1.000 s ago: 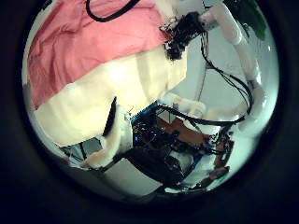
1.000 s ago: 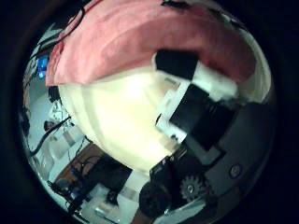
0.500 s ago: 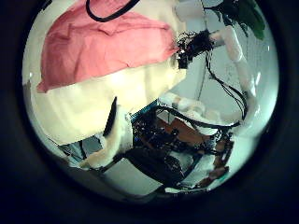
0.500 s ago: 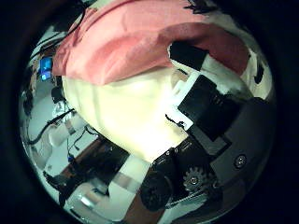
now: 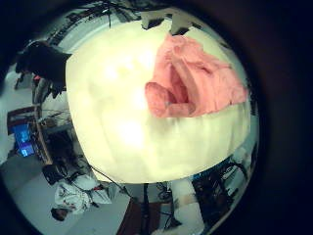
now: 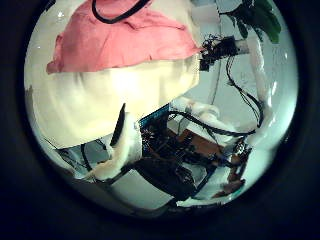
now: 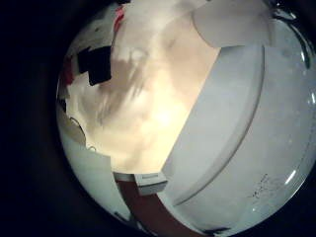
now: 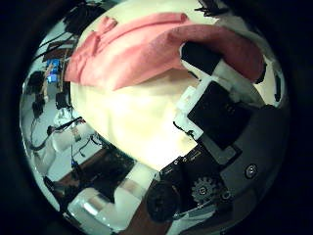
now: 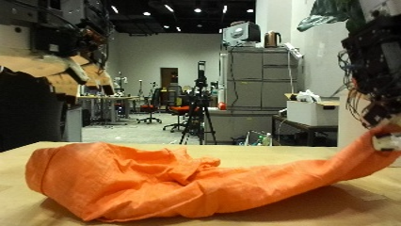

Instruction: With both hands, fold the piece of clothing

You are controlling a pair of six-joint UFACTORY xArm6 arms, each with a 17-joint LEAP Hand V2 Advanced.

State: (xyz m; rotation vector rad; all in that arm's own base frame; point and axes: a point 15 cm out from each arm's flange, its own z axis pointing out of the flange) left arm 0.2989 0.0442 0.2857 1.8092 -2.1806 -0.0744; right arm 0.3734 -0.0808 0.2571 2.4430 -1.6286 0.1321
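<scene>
The orange-pink garment [image 9: 188, 184] lies bunched along the lower half of the outside view on the pale worktop [image 9: 339, 207], a rumpled heap at lower left tapering into a long strip that rises toward the right edge of the frame. There a dark hand [image 9: 376, 66] hangs from the upper right, and the end of the cloth is lifted up to its fingertips [image 9: 386, 132] — it looks pinched there, though the exact grip is hard to read. Which hand this is cannot be told from the outside view.

In the right thumb side palm view the cloth [image 8: 147, 54] spreads across the upper part of the frame, with that hand's own dark finger [image 8: 210, 59] lying over its edge, which fits a grasp by the right hand. The left palm views show the garment [image 5: 191, 78] on the worktop well apart from the camera — the left hand's fingers show open and empty.

As a judgement, the fold is barely begun: one end is raised, no neat layer is laid, and the heap needs straightening.
</scene>
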